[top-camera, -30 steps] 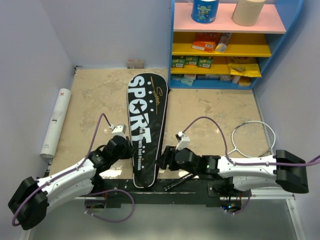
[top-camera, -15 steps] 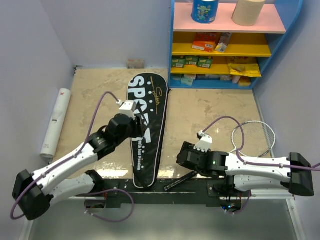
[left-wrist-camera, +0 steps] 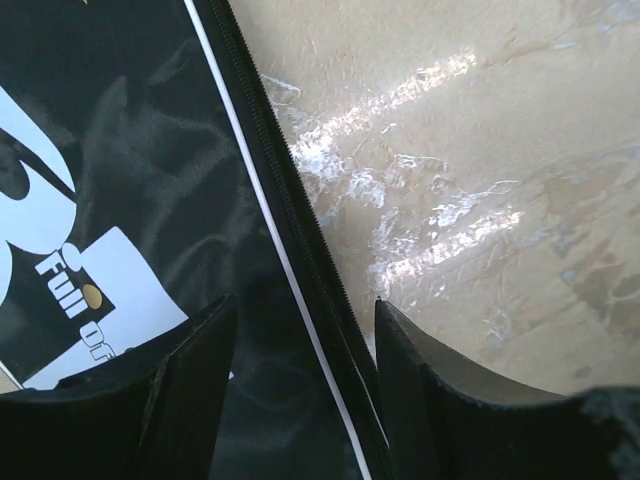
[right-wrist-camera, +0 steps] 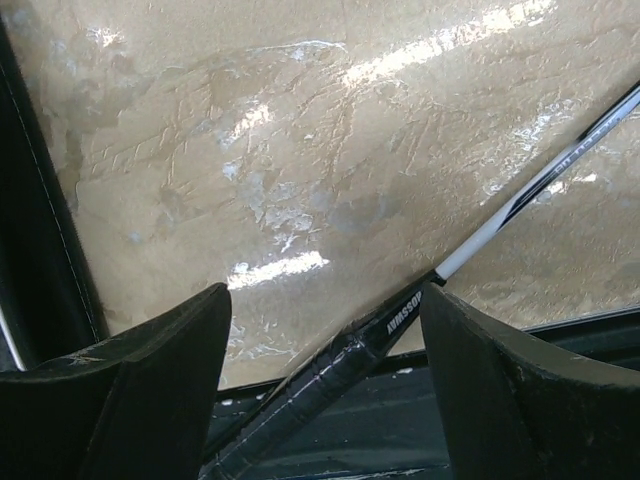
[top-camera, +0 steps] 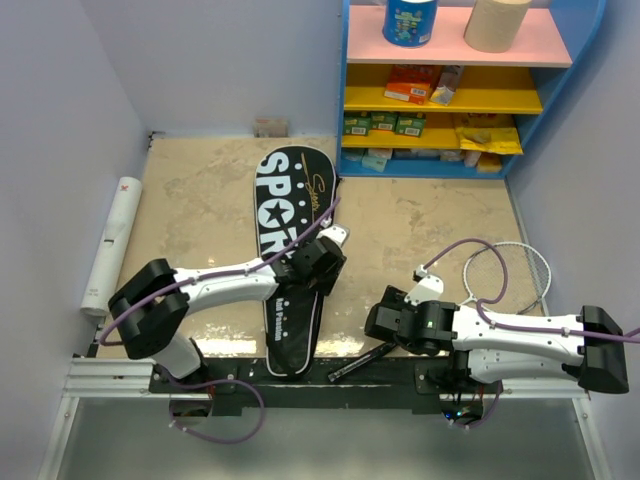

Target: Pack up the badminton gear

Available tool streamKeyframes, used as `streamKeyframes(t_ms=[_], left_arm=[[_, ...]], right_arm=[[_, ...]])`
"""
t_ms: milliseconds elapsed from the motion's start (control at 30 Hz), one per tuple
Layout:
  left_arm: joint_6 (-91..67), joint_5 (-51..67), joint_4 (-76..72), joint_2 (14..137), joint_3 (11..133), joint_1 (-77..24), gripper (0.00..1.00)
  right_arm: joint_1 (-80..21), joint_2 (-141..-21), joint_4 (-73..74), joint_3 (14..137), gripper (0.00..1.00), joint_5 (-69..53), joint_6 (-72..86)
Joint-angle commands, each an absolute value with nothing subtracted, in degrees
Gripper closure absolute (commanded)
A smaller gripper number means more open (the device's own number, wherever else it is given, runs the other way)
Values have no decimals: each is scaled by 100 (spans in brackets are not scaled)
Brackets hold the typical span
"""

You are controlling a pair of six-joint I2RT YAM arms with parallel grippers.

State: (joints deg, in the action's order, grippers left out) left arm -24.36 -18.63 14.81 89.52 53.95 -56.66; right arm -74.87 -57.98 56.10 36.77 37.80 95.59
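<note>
Left hand (left-wrist-camera: 304, 310) swung right across bag (top-camera: 283, 195).

Bright even light, glare streaks on table (right-wrist-camera: 270, 268), soft shadows

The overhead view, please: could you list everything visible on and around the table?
Racket bag: one, black with white SPORT lettering, table centre.
Racket: one visible, silver frame and black handle, right of the bag, handle toward the near edge.
Tube: one, white, along the left wall beside the table.
Table: one, beige.
Shelf unit: one, blue frame with pink and yellow boards, far right.
Blue-wrapped roll: one, top shelf.
Beige roll: one, top shelf.
Packets: several, mixed colours, lower shelves.
Left gripper: one, black, open over the bag's zipper edge.
Right gripper: one, black, open above the racket handle.
</note>
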Motion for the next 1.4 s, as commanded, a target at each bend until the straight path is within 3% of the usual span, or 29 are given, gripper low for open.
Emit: streamKeyframes(t_ms=[0,467,833,900,933,1000,1133,1233,1367], left_arm=[[-2119,-2845,1739,9245,5941,-5941,38],[-2408,-4200,2584,9817,5994,-6548,37],[-2637,-4210,2566,9967,5687,-6644,38],[-2637,-4201,2549,9949,5634,-6653,44],[-2628,-4210,2549,9949,5616,-6653,54],[-2628,-4219,2549,9932,5573,-6653,63],[-2645,-4245,2531,9862,5493,-6653,90],[-2646,-4245,2522,9712,5423,-6662,100],[-2576,-4219,2549,9431,5388,-6662,100]], right_arm=[[-7462,-5722,5854,3736,22,3850,9888],[-7462,-5274,5511,3349,21,3692,9756],[-7471,-5229,5511,3322,22,3683,9721],[-7462,-5282,5476,3348,22,3683,9703],[-7471,-5326,5476,3349,22,3674,9694],[-7462,-5344,5414,3349,22,3674,9677],[-7471,-5361,5344,3331,22,3665,9659],[-7462,-5361,5414,3313,22,3674,9764],[-7471,-5431,5537,3366,25,3796,9914]])
